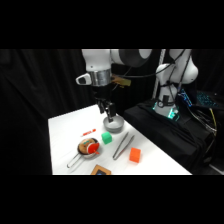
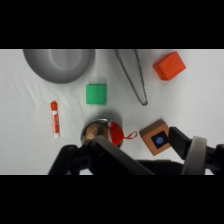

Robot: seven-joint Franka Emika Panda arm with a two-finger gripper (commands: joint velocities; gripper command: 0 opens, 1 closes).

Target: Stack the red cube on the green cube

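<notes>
You had not started yet: the small orange-red cube sat on the white table, apart and right of the little green cube, and the gripper was open.

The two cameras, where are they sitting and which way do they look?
Side view: stands beside the table, looking across and down; shows the white arm and gripper.
Wrist view: rides on the arm's wrist, looking down at the table; shows the gripper's black linkage.
Both show the green cube, red cube, bowl, tongs.
</notes>
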